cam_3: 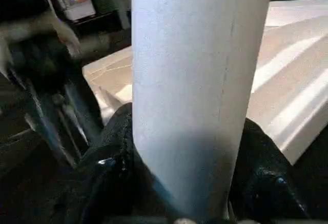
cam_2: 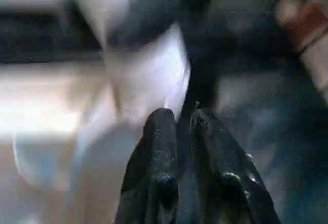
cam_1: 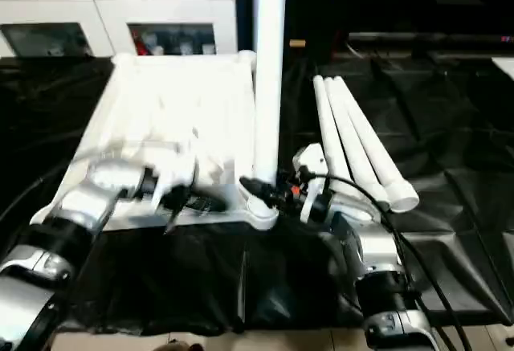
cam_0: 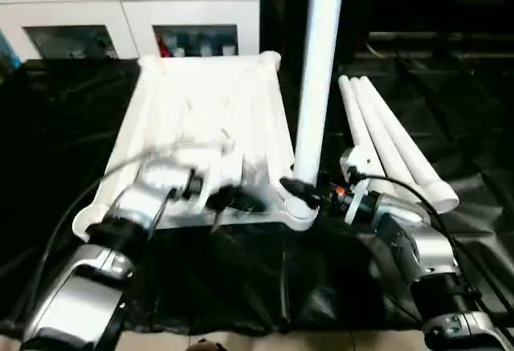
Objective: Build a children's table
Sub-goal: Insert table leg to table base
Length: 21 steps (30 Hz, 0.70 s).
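Left eye view: tabletop (cam_0: 201,118) lies ribs-up on the black work table (cam_0: 48,126).
Upright leg (cam_0: 317,86): standing in the tabletop's near right corner socket (cam_0: 299,210); could tip if it's not fully seated.
Spare legs (cam_0: 393,146): three, just right of the tabletop.
Right gripper (cam_3: 179,183): clamped round the upright leg's base, forearm low.
Left gripper (cam_2: 179,131): fingers nearly together, empty, at the tabletop's near edge.

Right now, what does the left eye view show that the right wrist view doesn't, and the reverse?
Left eye view: the whole tabletop, three loose legs lying beside it, the cabinet behind. Right wrist view: a close look at the right gripper, jaws pressed against both sides of the upright leg. Both: that leg and the ribbed tabletop.
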Motion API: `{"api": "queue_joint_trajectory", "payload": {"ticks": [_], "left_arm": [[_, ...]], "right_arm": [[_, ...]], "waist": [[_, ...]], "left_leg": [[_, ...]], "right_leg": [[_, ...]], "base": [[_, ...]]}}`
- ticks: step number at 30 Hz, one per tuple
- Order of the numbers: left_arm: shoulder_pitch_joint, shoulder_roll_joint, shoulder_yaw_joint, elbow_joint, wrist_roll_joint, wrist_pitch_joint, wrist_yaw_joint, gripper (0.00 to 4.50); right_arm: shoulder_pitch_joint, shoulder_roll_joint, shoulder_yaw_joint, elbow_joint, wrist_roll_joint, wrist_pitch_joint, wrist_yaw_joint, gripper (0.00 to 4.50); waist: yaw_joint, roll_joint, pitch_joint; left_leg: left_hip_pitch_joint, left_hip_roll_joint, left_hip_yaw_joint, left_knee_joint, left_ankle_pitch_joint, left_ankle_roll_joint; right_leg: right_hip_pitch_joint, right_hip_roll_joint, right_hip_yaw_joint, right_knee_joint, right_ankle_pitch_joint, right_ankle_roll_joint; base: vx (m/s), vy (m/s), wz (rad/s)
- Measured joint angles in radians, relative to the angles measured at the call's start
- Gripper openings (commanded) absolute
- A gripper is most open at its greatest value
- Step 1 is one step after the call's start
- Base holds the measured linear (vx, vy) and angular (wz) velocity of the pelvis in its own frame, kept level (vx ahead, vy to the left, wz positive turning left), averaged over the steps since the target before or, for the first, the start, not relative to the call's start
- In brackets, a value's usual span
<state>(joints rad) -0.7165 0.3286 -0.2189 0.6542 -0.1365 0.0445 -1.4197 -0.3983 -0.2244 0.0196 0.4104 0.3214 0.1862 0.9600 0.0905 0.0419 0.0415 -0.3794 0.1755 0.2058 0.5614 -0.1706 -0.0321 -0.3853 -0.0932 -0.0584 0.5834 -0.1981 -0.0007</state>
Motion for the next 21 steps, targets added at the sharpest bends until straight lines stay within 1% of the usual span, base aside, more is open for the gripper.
{"api": "queue_joint_trajectory", "payload": {"ticks": [2,4,5,7,10,14,15,16,18,20,21], "left_arm": [[-0.033,0.000,0.056,-0.017,-0.065,0.063,-0.007,1.00],[-0.076,-0.010,0.118,-0.015,-0.118,0.108,0.008,1.26],[-0.089,-0.017,0.139,-0.015,-0.138,0.127,0.016,1.40],[-0.111,-0.053,0.181,-0.024,-0.206,0.212,0.037,1.45],[-0.118,-0.088,0.193,-0.046,-0.253,0.271,0.065,1.83],[-0.118,-0.131,0.195,-0.053,-0.260,0.297,0.125,1.89],[-0.118,-0.139,0.198,-0.054,-0.261,0.306,0.132,2.03],[-0.118,-0.151,0.203,-0.059,-0.269,0.329,0.136,2.18],[-0.118,-0.165,0.215,-0.086,-0.311,0.396,0.137,2.24],[-0.117,-0.178,0.217,-0.122,-0.335,0.435,0.137,2.25],[-0.117,-0.184,0.217,-0.139,-0.342,0.444,0.138,2.44]], "right_arm": [[0.000,-0.011,-0.003,-0.022,0.006,0.010,0.001,1.90],[-0.002,-0.029,-0.003,-0.050,0.015,0.033,0.011,1.90],[-0.004,-0.034,-0.003,-0.057,0.016,0.042,0.012,1.90],[-0.006,-0.047,0.000,-0.073,0.018,0.055,0.022,1.90],[-0.016,-0.053,0.012,-0.091,0.018,0.068,0.031,1.90],[-0.024,-0.070,0.009,-0.095,0.018,0.087,0.028,1.90],[-0.024,-0.073,0.009,-0.096,0.018,0.090,0.028,1.90],[-0.024,-0.074,0.009,-0.098,0.018,0.093,0.028,1.90],[-0.028,-0.077,0.010,-0.118,0.020,0.098,0.029,1.90],[-0.038,-0.081,0.011,-0.130,0.022,0.107,0.033,1.90],[-0.043,-0.082,0.014,-0.138,0.022,0.110,0.039,1.90]], "waist": [[-0.001,0.001,0.001],[0.000,0.001,0.001],[0.000,0.001,0.001],[0.001,0.001,0.001],[0.001,0.001,0.001],[0.001,0.001,0.002],[0.001,0.002,0.002],[0.001,0.002,0.003],[0.002,0.005,0.006],[0.002,0.006,0.007],[0.002,0.006,0.007]], "left_leg": [[-0.008,0.001,0.000,0.004,0.000,0.000],[-0.016,0.001,0.000,0.008,0.003,0.005],[-0.016,0.002,0.000,0.009,0.003,0.006],[-0.018,0.002,-0.001,0.011,0.003,0.006],[-0.020,0.004,-0.001,0.016,0.003,0.006],[-0.021,0.005,-0.002,0.021,0.002,0.005],[-0.022,0.005,-0.003,0.022,0.002,0.005],[-0.022,0.005,-0.003,0.023,0.001,0.004],[-0.022,0.005,-0.003,0.026,0.001,0.003],[-0.022,0.005,-0.003,0.027,0.001,0.003],[-0.022,0.005,-0.004,0.027,0.001,0.003]], "right_leg": [[-0.007,0.000,0.000,0.003,0.000,0.000],[-0.016,0.000,0.000,0.010,-0.001,-0.002],[-0.017,0.000,0.000,0.011,-0.001,-0.002],[-0.017,0.000,-0.001,0.012,-0.001,-0.002],[-0.017,0.000,-0.003,0.013,-0.001,-0.002],[-0.017,0.000,-0.003,0.017,-0.001,-0.002],[-0.017,0.000,-0.003,0.018,-0.001,-0.001],[-0.017,0.000,-0.003,0.019,-0.001,-0.001],[-0.017,0.000,-0.003,0.021,-0.001,-0.001],[-0.017,0.000,-0.003,0.023,-0.001,-0.001],[-0.017,0.000,-0.003,0.024,-0.001,-0.001]], "base": [[0.000,0.000,0.00],[0.000,0.000,0.00],[0.000,0.000,0.00],[0.000,0.000,0.00],[0.000,0.000,0.00],[0.000,0.000,0.00],[0.000,0.000,0.00],[0.000,0.000,0.00],[0.000,0.000,0.00],[0.000,0.000,0.00],[0.000,0.000,0.00]]}}
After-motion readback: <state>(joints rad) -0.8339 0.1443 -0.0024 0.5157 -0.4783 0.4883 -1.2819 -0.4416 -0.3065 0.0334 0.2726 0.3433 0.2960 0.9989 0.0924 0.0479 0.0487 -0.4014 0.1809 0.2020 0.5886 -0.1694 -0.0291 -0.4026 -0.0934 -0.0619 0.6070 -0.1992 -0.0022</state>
